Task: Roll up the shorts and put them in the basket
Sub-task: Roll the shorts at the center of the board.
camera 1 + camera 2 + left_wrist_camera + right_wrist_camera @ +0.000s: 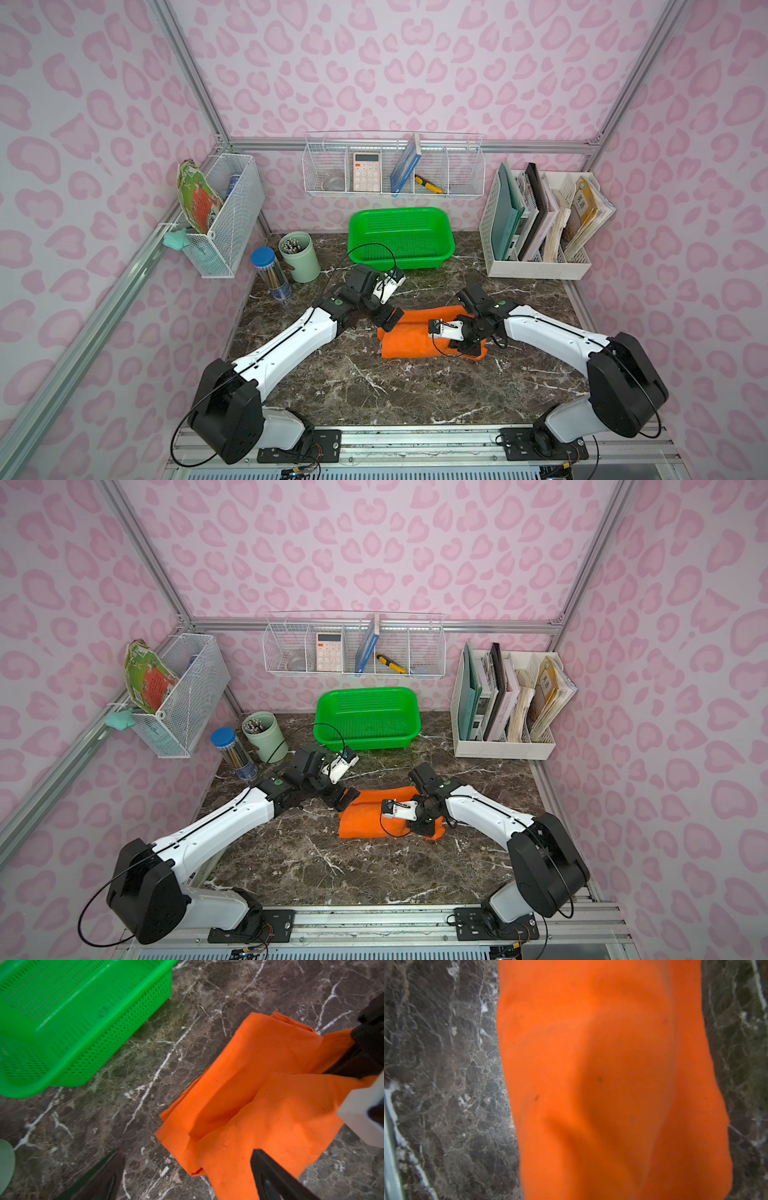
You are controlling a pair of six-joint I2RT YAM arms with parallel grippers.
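We judge the bright orange thin-fabric shorts [411,341] bundled but only loosely rolled, our left gripper [187,1153] spread empty, our right gripper [468,348] closed at their end.

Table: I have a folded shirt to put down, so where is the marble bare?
Widest bare marble: the front strip between the shorts and the near rail. A narrower strip lies between the green basket and the shorts, another before the file organizer. Crowded: the back left corner with the pen cup and blue-lidded tube.
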